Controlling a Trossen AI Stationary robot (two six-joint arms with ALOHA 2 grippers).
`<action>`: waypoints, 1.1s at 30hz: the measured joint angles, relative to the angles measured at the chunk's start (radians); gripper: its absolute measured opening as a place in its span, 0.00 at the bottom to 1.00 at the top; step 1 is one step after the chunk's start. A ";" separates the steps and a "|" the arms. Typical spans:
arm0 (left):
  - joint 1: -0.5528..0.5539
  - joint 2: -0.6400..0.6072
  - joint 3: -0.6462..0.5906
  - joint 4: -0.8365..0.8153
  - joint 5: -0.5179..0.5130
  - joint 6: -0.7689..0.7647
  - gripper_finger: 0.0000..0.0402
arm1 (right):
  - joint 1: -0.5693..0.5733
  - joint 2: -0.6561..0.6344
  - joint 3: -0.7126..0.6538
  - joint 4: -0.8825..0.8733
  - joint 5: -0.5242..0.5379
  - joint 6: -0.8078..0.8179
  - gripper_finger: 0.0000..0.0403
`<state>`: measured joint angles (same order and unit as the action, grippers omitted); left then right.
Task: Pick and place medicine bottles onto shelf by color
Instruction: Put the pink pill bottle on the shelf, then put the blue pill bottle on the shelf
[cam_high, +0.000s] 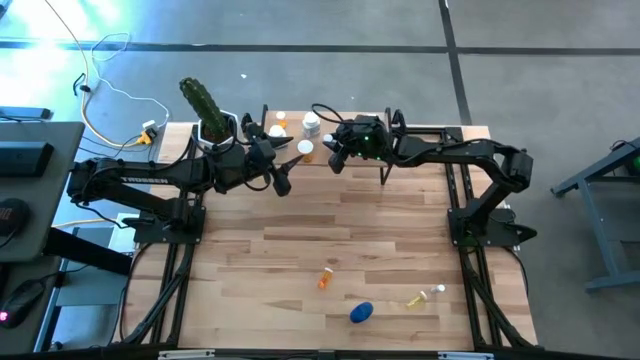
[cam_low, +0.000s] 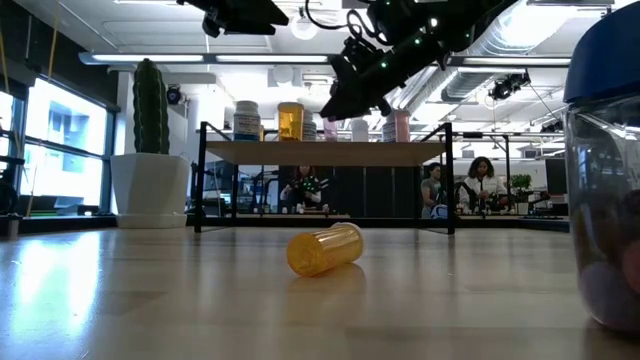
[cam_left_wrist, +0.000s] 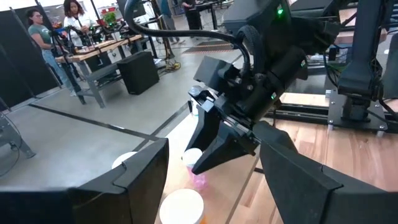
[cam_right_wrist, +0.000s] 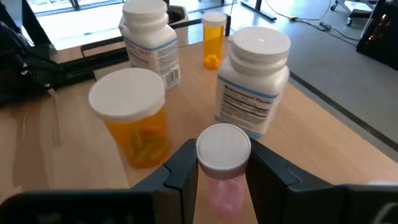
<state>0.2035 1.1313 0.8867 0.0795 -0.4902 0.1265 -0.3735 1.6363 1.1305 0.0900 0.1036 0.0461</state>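
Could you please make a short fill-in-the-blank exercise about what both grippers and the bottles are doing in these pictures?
1. The right gripper is shut on a ____ bottle with a white cap.
2. The left gripper is ____ and holds nothing.
3. On the table, the orange bottle lies on its ____.
4. The blue bottle is still on the ____, not the shelf.

Missing words: pink; open; side; table

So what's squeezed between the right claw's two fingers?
A small pink bottle with a white cap sits between the right claw's fingers, over the shelf. The right wrist view shows it best.
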 joint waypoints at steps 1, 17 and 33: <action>0.000 0.000 0.000 0.000 0.000 0.000 0.60 | -0.001 0.000 0.000 -0.001 0.000 0.001 0.25; 0.000 0.000 0.000 -0.004 0.000 -0.001 0.60 | 0.001 -0.001 0.002 -0.057 0.000 0.036 0.26; 0.000 0.000 0.000 -0.035 0.000 -0.029 0.60 | 0.001 -0.059 0.000 -0.085 -0.003 0.068 0.49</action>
<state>0.2035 1.1313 0.8867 0.0441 -0.4899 0.0975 -0.3727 1.5770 1.1305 0.0052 0.1008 0.1145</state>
